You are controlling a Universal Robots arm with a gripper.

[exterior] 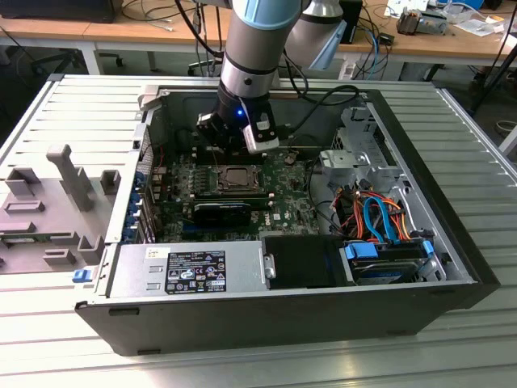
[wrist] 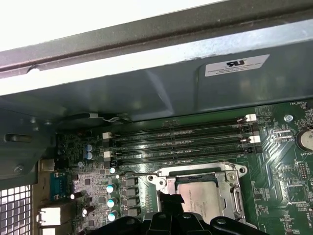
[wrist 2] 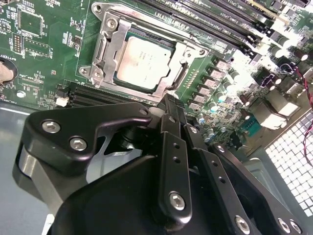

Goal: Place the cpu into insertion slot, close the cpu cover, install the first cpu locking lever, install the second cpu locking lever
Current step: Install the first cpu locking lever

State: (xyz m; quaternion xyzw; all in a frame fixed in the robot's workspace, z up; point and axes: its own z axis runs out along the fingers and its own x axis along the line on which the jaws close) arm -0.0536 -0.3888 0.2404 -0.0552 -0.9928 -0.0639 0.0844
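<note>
While I hang inside the open case (exterior: pixel 452 267), my gripper (wrist 2: pixel 172 105) sits with its fingers (wrist 2: pixel 175 161) pressed together, narrow, holding nothing. Its tip hovers just at the edge of the slot (wrist 2: pixel 100 58), near the side of the silver frame, though I cannot tell whether it touches. Just past the tip, the cpu (wrist 2: pixel 143 62) lies flat in the slot, silvery top up. The cover (wrist 2: pixel 178 78) is down around it, its window framing the chip. In the first wrist view the cpu (wrist: pixel 198 198) shows again, with the memory slots (wrist: pixel 181 142) beyond it and then the grey case wall (wrist: pixel 161 93). In the exterior view my arm (exterior: pixel 254 48) reaches down over the green board (exterior: pixel 283 202).
</note>
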